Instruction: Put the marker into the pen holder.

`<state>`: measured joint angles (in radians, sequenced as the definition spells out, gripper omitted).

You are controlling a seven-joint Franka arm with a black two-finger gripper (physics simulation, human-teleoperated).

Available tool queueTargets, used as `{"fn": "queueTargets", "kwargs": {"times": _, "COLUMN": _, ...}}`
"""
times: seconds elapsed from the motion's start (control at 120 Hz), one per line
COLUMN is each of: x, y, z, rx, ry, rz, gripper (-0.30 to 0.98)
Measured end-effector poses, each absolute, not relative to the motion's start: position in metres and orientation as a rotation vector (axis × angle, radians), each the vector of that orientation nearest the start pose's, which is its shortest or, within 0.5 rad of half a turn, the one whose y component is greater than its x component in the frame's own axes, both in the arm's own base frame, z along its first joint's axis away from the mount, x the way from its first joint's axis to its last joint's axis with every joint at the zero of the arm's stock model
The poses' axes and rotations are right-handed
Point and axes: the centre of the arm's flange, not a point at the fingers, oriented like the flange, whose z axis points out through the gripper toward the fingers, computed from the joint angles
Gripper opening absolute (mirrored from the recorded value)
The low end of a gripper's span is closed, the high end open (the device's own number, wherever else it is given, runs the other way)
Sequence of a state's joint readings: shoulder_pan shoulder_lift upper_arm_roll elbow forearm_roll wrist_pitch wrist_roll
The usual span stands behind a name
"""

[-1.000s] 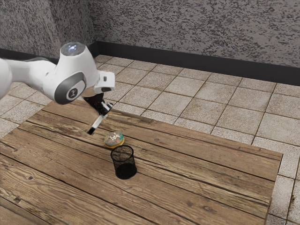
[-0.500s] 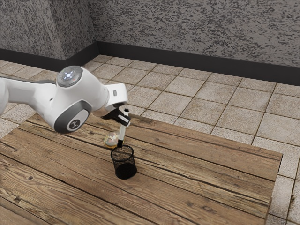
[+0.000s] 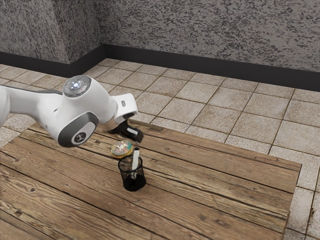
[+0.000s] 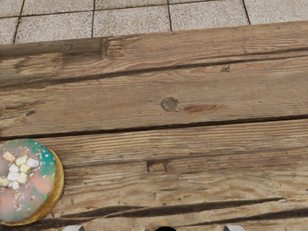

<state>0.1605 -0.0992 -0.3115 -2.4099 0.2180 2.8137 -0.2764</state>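
One marker (image 3: 135,162) stands slightly tilted inside the pen holder (image 3: 133,185), just below the tool (image 3: 136,137). Pulling away sideways could catch its upper end and topple the holder, the tool being so near. Its fingers (image 4: 74,228) are wide apart, gripping nothing; any light contact I cannot tell.

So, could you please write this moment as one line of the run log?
claw: open, near marker's top end | marker: standing in pen holder, top sticking out | donut: on table, beside holder
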Motion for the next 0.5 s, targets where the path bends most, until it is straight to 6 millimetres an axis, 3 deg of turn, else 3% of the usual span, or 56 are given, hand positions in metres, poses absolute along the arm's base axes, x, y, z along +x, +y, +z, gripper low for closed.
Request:
{"fn": "queueTargets", "kwargs": {"times": 0.067, "x": 0.513, "y": -0.088, "z": 0.406, "rx": -2.997, "ry": 0.084, "rz": -0.788, "gripper": 0.44}}
{"fn": "queueTargets", "kwargs": {"times": 0.133, "x": 0.539, "y": -0.074, "z": 0.429, "rx": -2.99, "ry": 0.015, "rz": -0.861, "gripper": 0.5}}
{"fn": "queueTargets", "kwargs": {"times": 0.233, "x": 0.593, "y": -0.035, "z": 0.502, "rx": -2.949, "ry": -0.144, "rz": -0.947, "gripper": 0.57}}
{"fn": "queueTargets", "kwargs": {"times": 0.292, "x": 0.613, "y": -0.01, "z": 0.562, "rx": -2.949, "ry": -0.279, "rz": -0.926, "gripper": 0.6}}
{"fn": "queueTargets", "kwargs": {"times": 0.358, "x": 0.618, "y": 0.017, "z": 0.613, "rx": -2.954, "ry": -0.388, "rz": -0.832, "gripper": 0.62}}
{"fn": "queueTargets", "kwargs": {"times": 0.433, "x": 0.611, "y": 0.037, "z": 0.636, "rx": -2.971, "ry": -0.447, "rz": -0.675, "gripper": 0.64}}
{"fn": "queueTargets", "kwargs": {"times": 0.5, "x": 0.602, "y": 0.041, "z": 0.648, "rx": -2.991, "ry": -0.458, "rz": -0.54, "gripper": 0.65}}
